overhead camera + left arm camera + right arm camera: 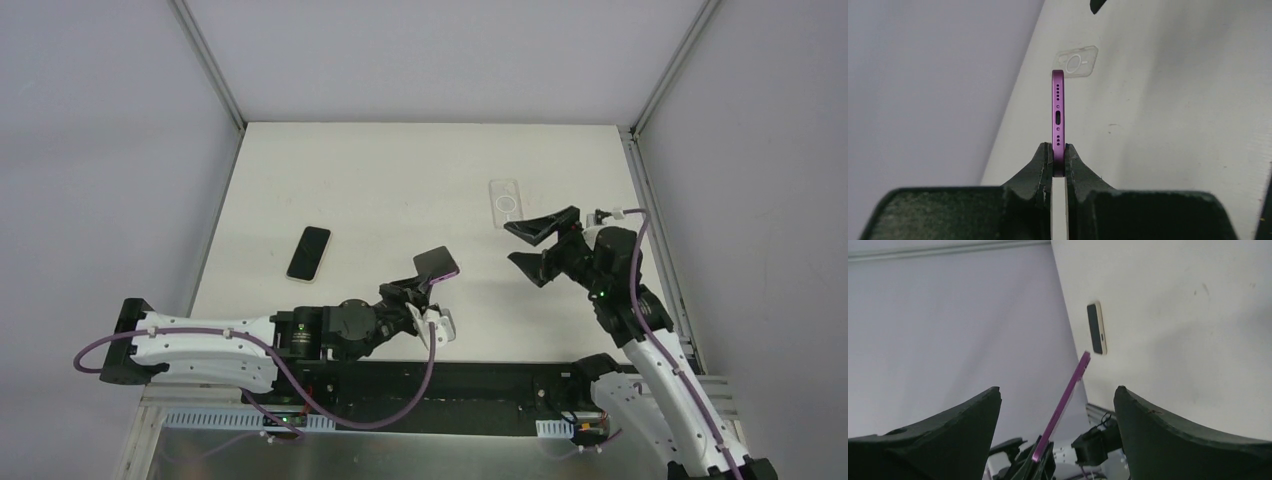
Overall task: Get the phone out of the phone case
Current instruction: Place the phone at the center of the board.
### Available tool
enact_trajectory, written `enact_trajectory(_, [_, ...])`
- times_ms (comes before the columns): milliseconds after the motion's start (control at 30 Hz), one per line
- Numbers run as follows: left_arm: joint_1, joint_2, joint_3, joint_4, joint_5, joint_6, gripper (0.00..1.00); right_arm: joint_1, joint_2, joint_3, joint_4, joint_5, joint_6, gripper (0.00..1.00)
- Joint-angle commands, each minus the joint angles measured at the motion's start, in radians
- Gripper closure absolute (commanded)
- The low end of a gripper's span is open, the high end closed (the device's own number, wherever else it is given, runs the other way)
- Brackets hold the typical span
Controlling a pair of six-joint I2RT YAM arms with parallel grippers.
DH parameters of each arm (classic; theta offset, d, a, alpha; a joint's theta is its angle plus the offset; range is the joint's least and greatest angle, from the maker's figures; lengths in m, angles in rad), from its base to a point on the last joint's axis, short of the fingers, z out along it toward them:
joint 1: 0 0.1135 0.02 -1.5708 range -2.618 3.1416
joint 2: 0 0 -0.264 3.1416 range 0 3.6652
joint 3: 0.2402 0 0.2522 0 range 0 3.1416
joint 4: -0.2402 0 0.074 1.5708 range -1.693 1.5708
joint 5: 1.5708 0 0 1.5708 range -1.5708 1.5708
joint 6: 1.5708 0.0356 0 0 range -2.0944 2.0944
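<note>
A purple phone [437, 263] is held up off the table, edge-on and bare, with my left gripper [425, 285] shut on its lower edge. In the left wrist view the phone [1058, 115] stands upright between the fingers [1044, 165], its port and speaker holes facing the camera. A clear phone case [506, 203] with a round ring lies flat and empty on the table right of centre toward the back, also seen behind the phone as the case [1075, 62]. My right gripper [520, 244] hovers open just near of the case, holding nothing. In the right wrist view the phone [1068, 395] shows between its spread fingers.
A second phone [309, 253] with a dark screen and pale gold rim lies flat on the left part of the table, also visible in the right wrist view [1096, 328]. Metal frame rails run along the table's left and right edges.
</note>
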Motion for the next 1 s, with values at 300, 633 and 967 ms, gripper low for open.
enact_trajectory(300, [-0.007,0.089,0.01,0.338,0.132,0.503,1.0,0.181,-0.175,-0.018,-0.131,-0.137,0.204,0.15])
enact_trajectory(633, [-0.011,0.099,-0.036,0.427,0.189,0.554,1.0,0.211,-0.116,-0.051,0.059,-0.183,0.301,0.41])
enact_trajectory(967, [-0.019,0.072,-0.082,0.473,0.185,0.546,1.0,0.23,-0.099,-0.075,0.159,-0.15,0.345,0.63])
